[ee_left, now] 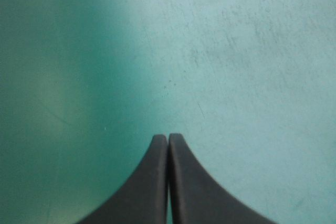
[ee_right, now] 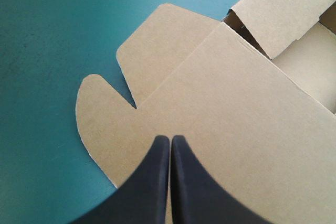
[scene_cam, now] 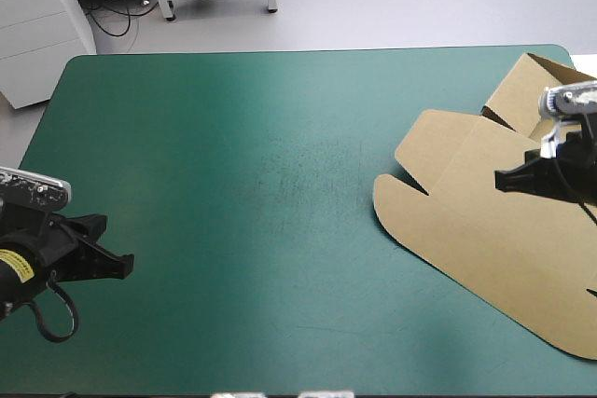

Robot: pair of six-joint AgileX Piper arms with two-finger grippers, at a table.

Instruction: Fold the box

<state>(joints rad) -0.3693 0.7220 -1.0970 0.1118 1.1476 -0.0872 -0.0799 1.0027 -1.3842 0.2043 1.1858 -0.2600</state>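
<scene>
Both clenched: left jaws over teal-green cover (ee_left: 236, 51), right jaws over box (scene_cam: 485, 221) lid (ee_right: 226, 119) beside its tray (ee_right: 315, 61).

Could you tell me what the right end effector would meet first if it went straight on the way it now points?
Most likely the flat lid of the box: the right end effector, shut, points onto that brown panel. Its height above is unclear.

High view: overhead from behind, facing forward and down, far enough to take in the whole table (scene_cam: 233, 184).
Left wrist view: close above bare teal-green cover (ee_left: 236, 51), looking along the left gripper (ee_left: 168, 138).
Right wrist view: close above the box (ee_right: 226, 114), looking along the right gripper (ee_right: 170, 139).
Shared: the box's rounded flaps (scene_cam: 410, 184), at 3 o'clock in the high view.
</scene>
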